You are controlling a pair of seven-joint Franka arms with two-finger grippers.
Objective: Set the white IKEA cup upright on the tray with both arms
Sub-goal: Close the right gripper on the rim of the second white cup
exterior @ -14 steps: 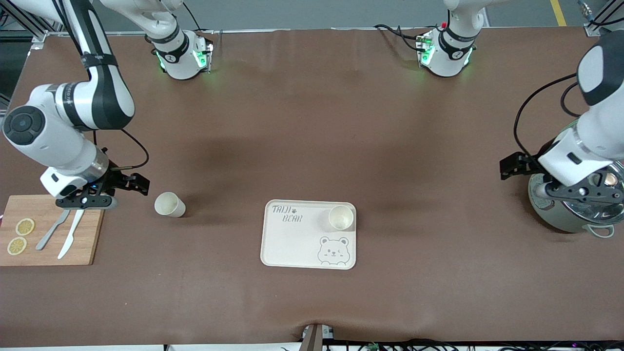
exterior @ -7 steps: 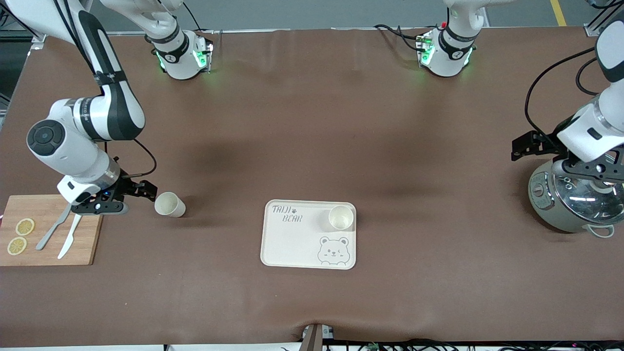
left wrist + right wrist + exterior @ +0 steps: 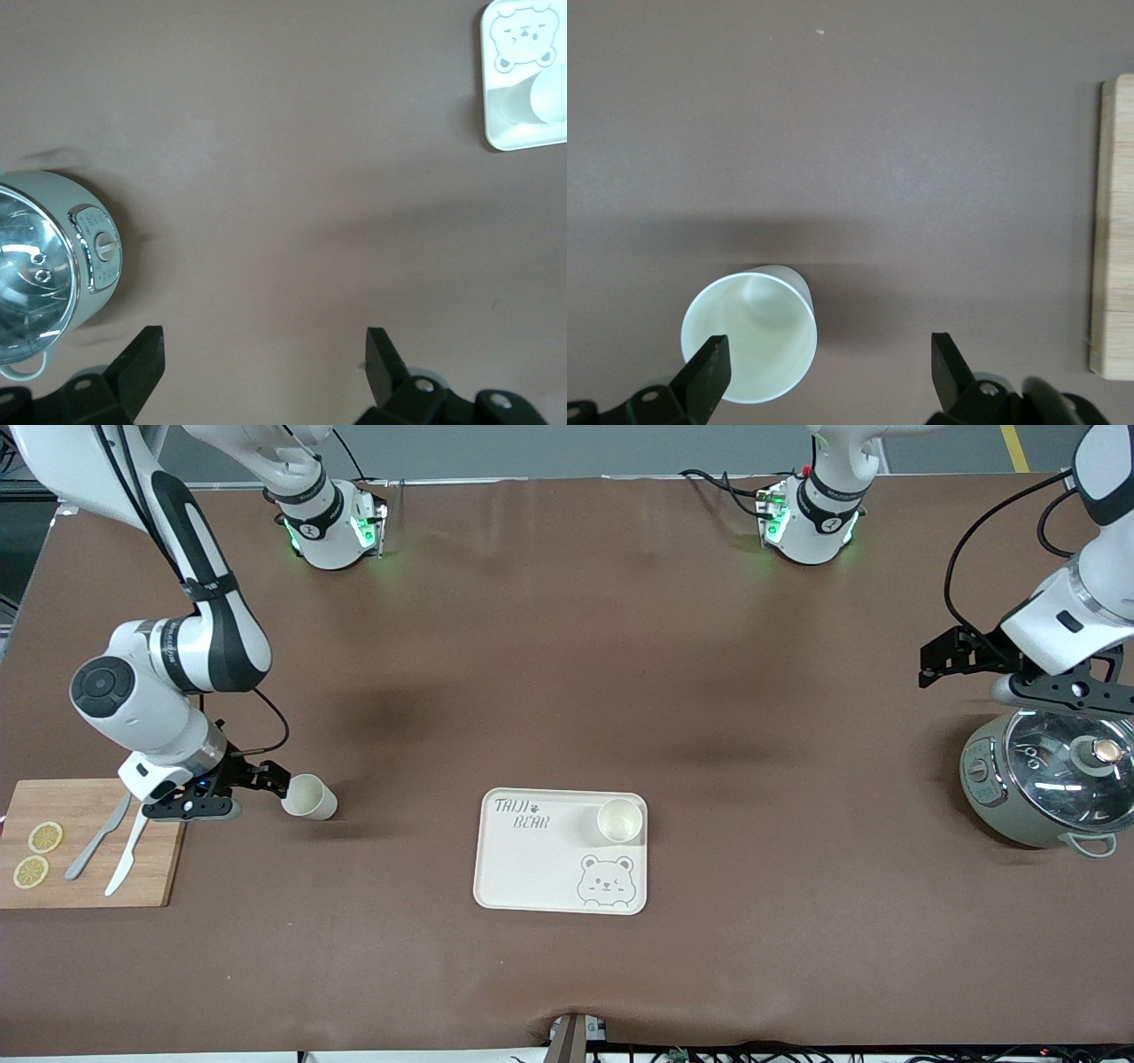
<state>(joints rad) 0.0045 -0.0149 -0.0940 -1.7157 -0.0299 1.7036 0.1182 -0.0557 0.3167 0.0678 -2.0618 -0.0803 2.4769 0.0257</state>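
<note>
Beside the cup (image 3: 309,796), right end effector (image 3: 232,786) (fingers spread wide), holding nothing.

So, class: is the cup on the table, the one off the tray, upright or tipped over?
Upright. The cup stands on the table with its open mouth up; the right wrist view looks down into it.

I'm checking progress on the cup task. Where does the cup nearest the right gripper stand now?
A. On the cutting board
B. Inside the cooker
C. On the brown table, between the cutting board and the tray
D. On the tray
C: the cup stands on the brown table, between the cutting board and the tray, by the open right gripper.
</note>
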